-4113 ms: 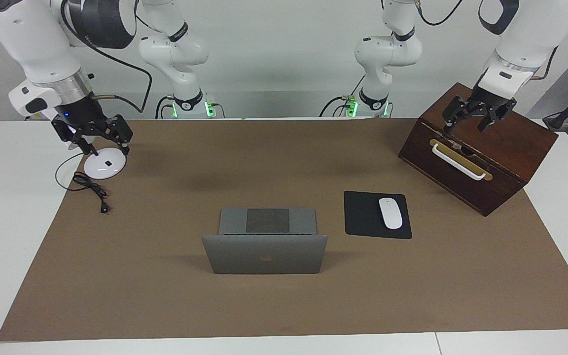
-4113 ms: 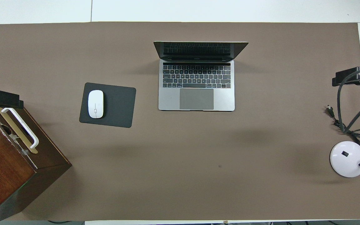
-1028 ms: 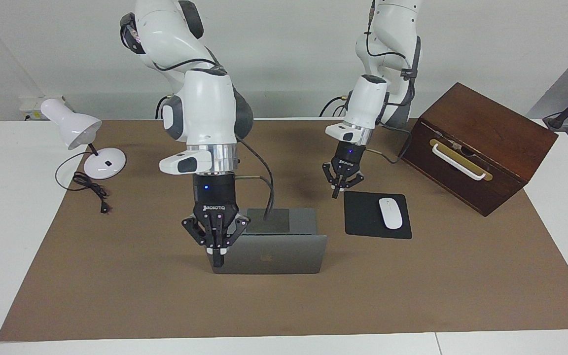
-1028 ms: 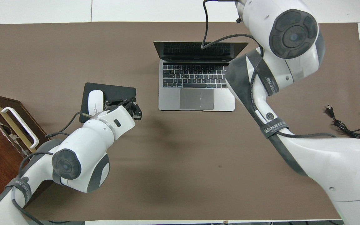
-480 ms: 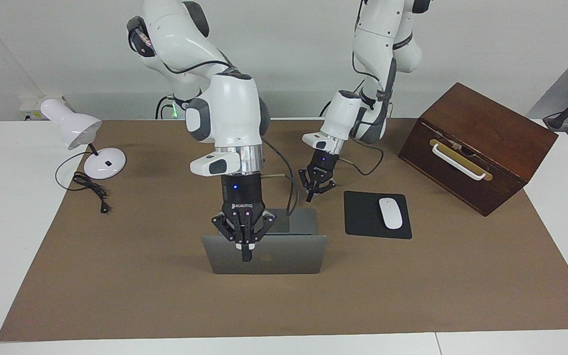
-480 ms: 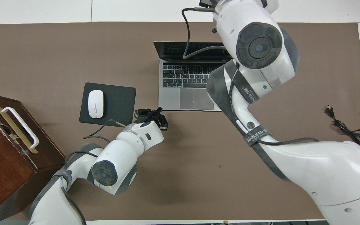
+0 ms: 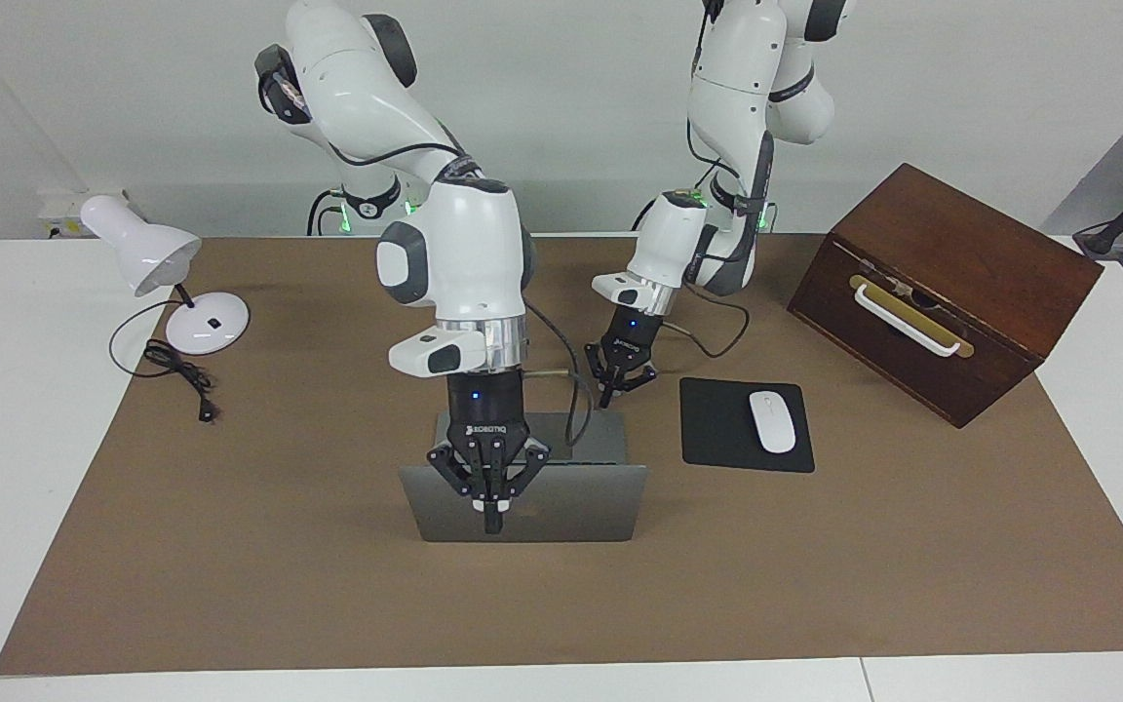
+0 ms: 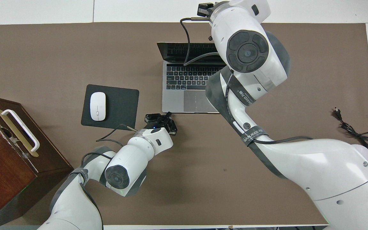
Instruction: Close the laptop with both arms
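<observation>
The open laptop (image 7: 561, 507) stood mid-table on the brown mat (image 7: 230, 546), beside the mouse pad (image 7: 717, 429). The right gripper (image 7: 493, 522), fingertips pressed together, hung at the lid's outer face. The left gripper (image 7: 608, 395), also pinched closed, hovered by the laptop's base corner.

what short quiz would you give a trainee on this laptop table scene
1. True or false: the thin silver-grey metal laptop is already closed.
2. What lies on the flat black mouse pad? A: small white mouse; B: pen; C: nothing.
3. Fill in: the jaws at the laptop's upright lid belong to the ____ arm.
Key: 1 false; 2 A; 3 right.
</observation>
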Action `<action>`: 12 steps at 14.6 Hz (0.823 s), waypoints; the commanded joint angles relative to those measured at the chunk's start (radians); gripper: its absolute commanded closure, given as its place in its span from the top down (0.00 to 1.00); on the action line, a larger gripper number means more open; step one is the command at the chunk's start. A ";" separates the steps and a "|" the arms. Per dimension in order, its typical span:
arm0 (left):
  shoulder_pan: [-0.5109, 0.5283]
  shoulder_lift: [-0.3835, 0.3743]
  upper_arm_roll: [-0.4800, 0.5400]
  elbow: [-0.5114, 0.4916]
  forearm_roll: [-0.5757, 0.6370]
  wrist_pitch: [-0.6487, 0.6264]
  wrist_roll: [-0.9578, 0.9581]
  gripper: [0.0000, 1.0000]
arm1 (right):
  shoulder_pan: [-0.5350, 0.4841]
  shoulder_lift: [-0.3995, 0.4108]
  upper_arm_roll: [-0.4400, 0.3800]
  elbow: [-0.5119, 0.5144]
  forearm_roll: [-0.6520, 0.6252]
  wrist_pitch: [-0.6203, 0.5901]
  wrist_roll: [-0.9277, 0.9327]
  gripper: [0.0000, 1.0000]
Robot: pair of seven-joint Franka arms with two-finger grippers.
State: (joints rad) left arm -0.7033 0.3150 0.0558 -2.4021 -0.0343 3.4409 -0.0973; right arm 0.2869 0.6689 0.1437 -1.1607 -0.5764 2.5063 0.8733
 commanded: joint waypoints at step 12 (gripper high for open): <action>-0.007 0.079 0.021 0.072 -0.013 0.017 -0.001 0.00 | -0.014 0.023 0.088 0.010 0.235 -0.118 -0.057 0.00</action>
State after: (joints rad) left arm -0.7025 0.3593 0.0682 -2.3481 -0.0343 3.4456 -0.0975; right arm 0.2854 0.6848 0.2131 -1.1567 -0.4071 2.4126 0.8644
